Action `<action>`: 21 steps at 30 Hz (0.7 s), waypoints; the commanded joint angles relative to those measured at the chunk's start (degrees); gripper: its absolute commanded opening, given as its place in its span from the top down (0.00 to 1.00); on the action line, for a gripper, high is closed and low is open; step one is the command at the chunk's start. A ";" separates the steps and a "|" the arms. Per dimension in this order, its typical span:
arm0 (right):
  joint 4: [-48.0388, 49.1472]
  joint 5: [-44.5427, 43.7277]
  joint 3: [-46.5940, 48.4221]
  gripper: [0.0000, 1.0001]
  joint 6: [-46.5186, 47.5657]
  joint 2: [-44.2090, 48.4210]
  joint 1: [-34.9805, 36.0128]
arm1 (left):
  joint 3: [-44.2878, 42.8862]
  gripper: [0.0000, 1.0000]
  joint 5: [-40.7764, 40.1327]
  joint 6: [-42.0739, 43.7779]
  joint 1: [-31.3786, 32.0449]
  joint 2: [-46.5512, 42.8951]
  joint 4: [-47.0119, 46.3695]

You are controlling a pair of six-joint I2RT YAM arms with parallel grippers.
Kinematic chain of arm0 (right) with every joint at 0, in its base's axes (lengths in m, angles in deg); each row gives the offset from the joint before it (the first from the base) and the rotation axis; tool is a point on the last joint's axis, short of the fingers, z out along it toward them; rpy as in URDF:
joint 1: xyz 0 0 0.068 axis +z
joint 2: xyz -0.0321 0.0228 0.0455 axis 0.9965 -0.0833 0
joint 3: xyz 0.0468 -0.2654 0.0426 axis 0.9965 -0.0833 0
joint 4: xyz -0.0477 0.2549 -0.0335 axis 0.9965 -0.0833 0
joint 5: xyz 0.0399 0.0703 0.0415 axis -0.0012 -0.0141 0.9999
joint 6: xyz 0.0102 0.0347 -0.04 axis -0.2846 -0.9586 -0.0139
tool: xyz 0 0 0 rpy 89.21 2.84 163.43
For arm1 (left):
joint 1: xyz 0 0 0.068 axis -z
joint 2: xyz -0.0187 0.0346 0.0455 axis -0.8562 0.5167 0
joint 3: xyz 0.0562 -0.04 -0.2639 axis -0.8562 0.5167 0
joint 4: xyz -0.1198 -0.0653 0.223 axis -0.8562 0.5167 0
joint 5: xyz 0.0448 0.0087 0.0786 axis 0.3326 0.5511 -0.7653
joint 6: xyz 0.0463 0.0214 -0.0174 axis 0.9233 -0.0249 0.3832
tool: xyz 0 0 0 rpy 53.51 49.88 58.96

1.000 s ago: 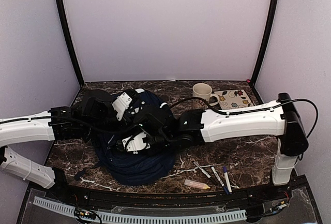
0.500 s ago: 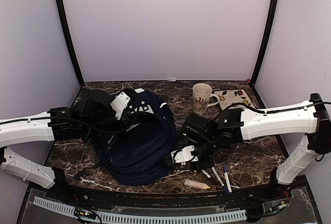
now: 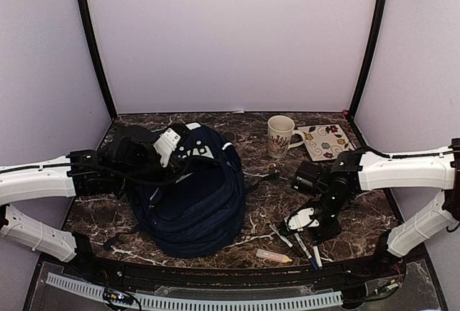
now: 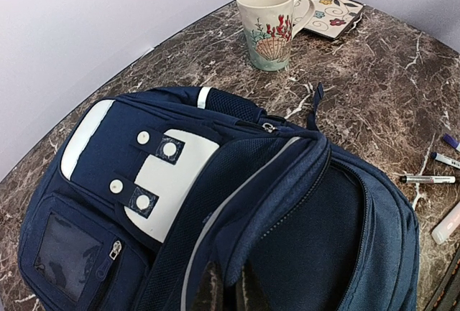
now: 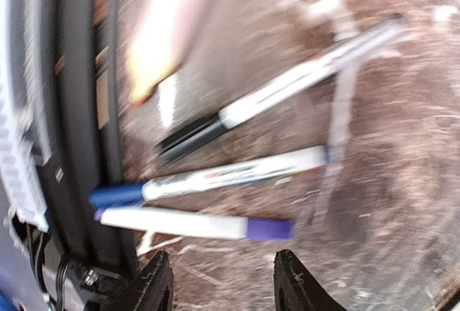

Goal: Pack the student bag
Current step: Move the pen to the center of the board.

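The student bag (image 3: 198, 200), navy blue with light grey patches, lies left of centre with its main compartment open; it fills the left wrist view (image 4: 144, 182). My left gripper (image 3: 175, 151) is shut on the zippered rim of the opening and holds it up; in the left wrist view (image 4: 228, 293) both fingertips pinch that fabric edge. My right gripper (image 3: 313, 228) is open and empty, low over three markers (image 3: 302, 243) near the front right edge. In the blurred right wrist view (image 5: 223, 282) a purple-capped marker (image 5: 194, 223) lies just ahead of the fingertips, with a blue-capped marker (image 5: 215, 177) and a black-capped marker (image 5: 273, 92) beyond.
A cream highlighter (image 3: 273, 256) lies by the front edge, left of the markers, and also shows in the right wrist view (image 5: 172, 24). A patterned mug (image 3: 279, 135) and a flowered notebook (image 3: 325, 141) sit at the back right. A black rail runs along the table's front edge (image 5: 86, 110).
My right arm has pulled out of the bag's area and swung right and forward, down over the markers. The left gripper has kept its hold on the bag's rim.
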 commanded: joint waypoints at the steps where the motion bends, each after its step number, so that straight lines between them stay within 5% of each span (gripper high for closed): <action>1: -4.97 4.49 -3.26 0.50 8.41 3.49 -0.35 | 0.37 1.00 -1.87 -1.12 -0.64 -2.43 -5.00; 21: 5.49 -5.79 -9.62 0.53 13.16 0.18 5.80 | 0.98 1.00 -2.48 -1.91 -0.64 -3.71 -4.03</action>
